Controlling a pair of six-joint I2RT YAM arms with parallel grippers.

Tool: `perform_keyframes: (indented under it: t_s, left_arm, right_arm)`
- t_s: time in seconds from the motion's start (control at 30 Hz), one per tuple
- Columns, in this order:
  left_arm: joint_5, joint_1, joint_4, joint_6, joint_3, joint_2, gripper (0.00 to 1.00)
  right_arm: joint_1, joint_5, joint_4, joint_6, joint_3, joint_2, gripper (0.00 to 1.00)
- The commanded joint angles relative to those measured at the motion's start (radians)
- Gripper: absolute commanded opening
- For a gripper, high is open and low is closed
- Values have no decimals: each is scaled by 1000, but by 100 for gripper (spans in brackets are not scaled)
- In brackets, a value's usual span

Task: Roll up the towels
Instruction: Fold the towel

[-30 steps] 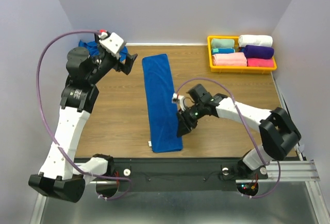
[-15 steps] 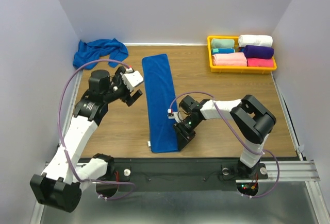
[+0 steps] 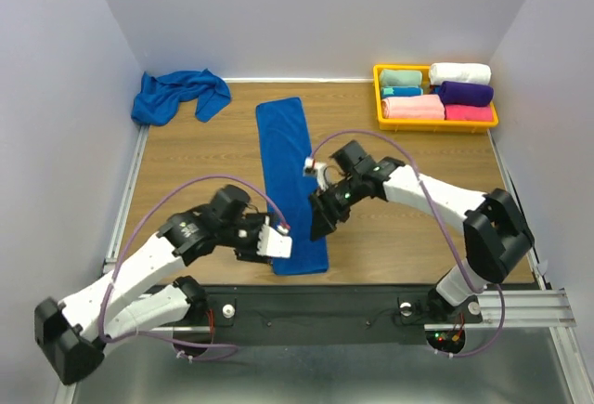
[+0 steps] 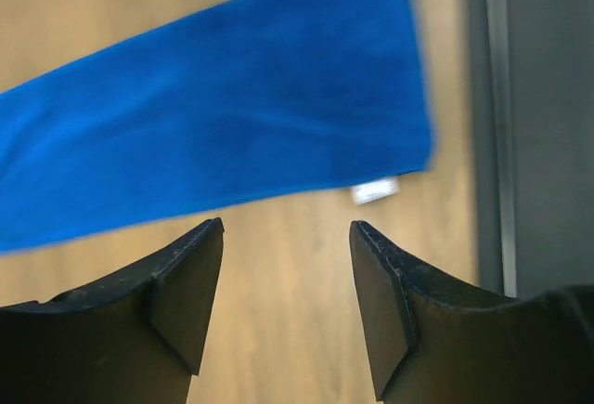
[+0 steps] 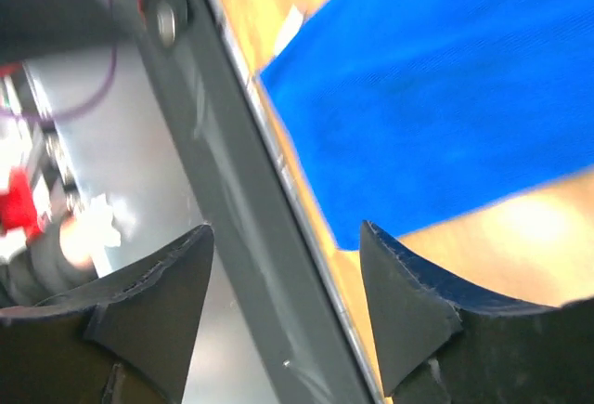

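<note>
Left gripper [image 4: 286,237] hangs with its jaws partly apart and empty over bare table [image 3: 408,237], just left of the near left corner of the flat towel [image 3: 288,172], where a white label [image 4: 374,190] sticks out. Right gripper [image 5: 286,237] hovers over that towel's near right corner, jaws likewise parted and holding nothing. This towel lies stretched from far to near mid-table, while the second towel [image 3: 176,93] sits crumpled at the far left corner, well apart from both grippers.

Pale lavender walls [image 3: 325,14] enclose a wood-grain table [image 3: 195,149] (evenly lit), edged by a black rail [image 3: 325,304].
</note>
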Motion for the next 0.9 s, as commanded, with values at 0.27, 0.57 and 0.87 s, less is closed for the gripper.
perform_keyframes:
  t_s: [0.27,0.57,0.87]
  left_arm:
    - [-139,-483,269,-301,-64,261,53]
    - [-190,-517,368,-386,-2,505,43]
    - [-297,-519,441,-375,-68,544,45]
  right_arm:
    - [-398,5,-87,-29,106,-54,84]
    - [-452,-1,-102,-35,120,-51,84]
    - [-455,-18,-116,-44,117,-40,84]
